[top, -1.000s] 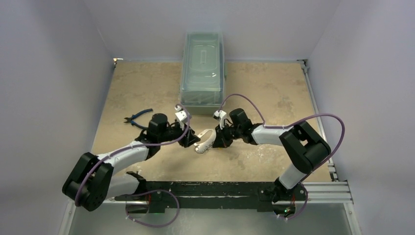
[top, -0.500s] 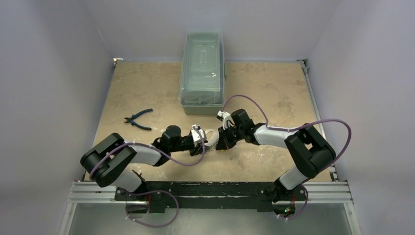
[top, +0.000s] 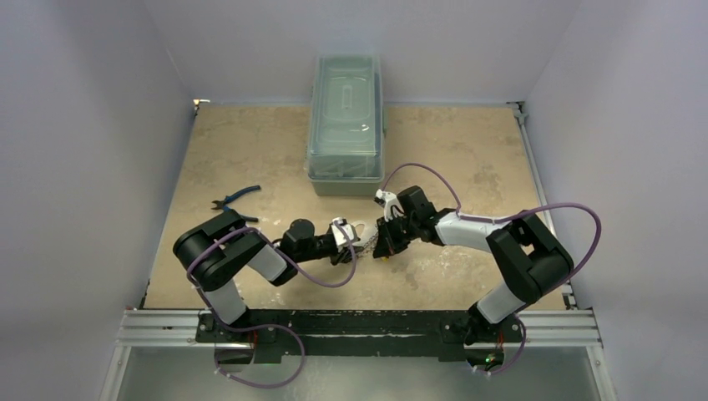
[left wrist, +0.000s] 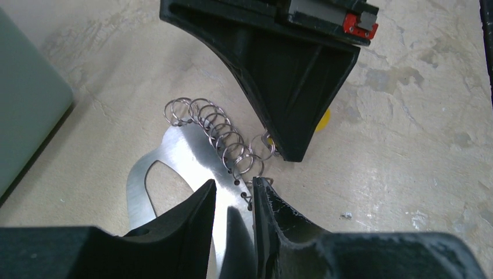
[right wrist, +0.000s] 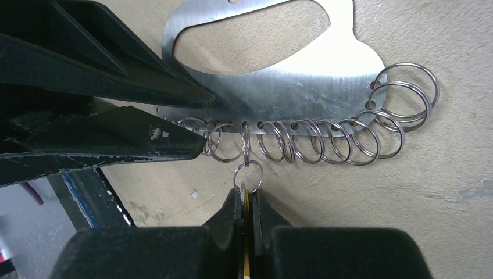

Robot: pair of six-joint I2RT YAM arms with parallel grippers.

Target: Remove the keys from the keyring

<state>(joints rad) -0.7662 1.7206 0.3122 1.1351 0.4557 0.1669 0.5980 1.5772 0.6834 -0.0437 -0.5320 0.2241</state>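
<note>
Keyring (left wrist: 192,151) not yet clamped in left end effector (left wrist: 232,192); left arm (top: 242,251) folded closer.

The left arm (top: 250,255) has folded inward. Its elbow, once out at the far left, now sits closer behind the left gripper (top: 344,241), which has dropped low to the bench (top: 467,150). The keyring (left wrist: 186,145) and the right gripper (top: 386,242) — clamped on the yellow key (left wrist: 322,118) — have edged right.

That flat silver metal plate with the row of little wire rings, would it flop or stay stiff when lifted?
Probably stiff: the flat silver metal plate looks like solid sheet, unbent near the left tool. Its small wire rings sit loosely in holes, so they would likely swing.
</note>
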